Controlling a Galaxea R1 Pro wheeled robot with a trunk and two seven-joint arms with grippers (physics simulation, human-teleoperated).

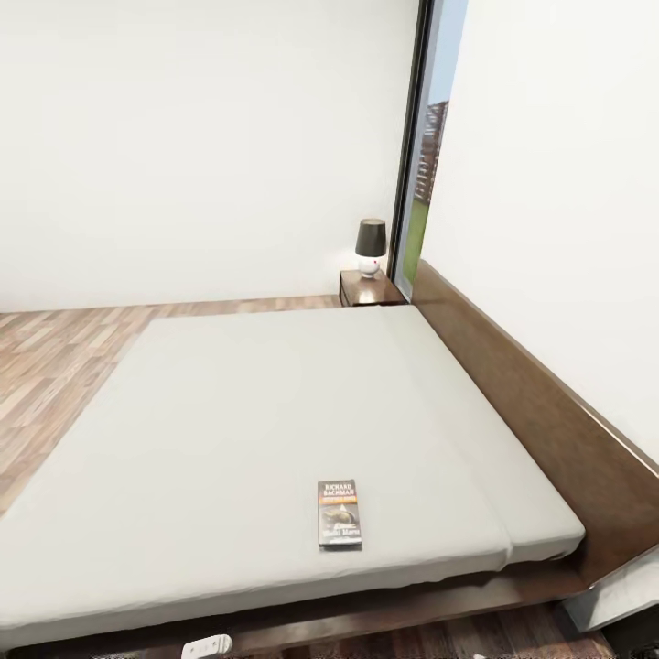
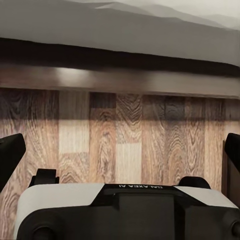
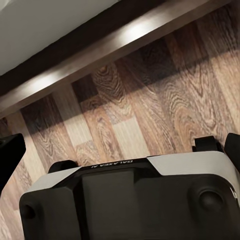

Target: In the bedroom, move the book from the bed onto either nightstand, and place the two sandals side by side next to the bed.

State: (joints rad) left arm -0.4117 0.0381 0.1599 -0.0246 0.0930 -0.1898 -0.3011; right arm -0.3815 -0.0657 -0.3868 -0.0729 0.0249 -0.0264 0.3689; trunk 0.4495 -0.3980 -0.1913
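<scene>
On the bed [image 1: 275, 403], near the front edge, the book [image 1: 340, 513] is lying flat. Both arms are hanging low over the floor [image 2: 125, 145]: left claw [image 2: 120, 155] spread, right claw [image 3: 120, 150] spread, both empty. Risks I'm seeing: thin book sliding on the mattress, or snagging the bed frame. Nightstand [image 1: 368, 288] is sitting well apart, lamp [image 1: 370, 245] crowding its top

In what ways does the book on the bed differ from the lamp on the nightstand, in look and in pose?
The book lies flat on the mattress of the bed, near its front edge; the lamp stands upright on the nightstand at the far corner. The book is thin and rectangular, with white lettering and an orange band; the lamp has a dark shade over a rounded white base. Both show a dark main colour.
</scene>
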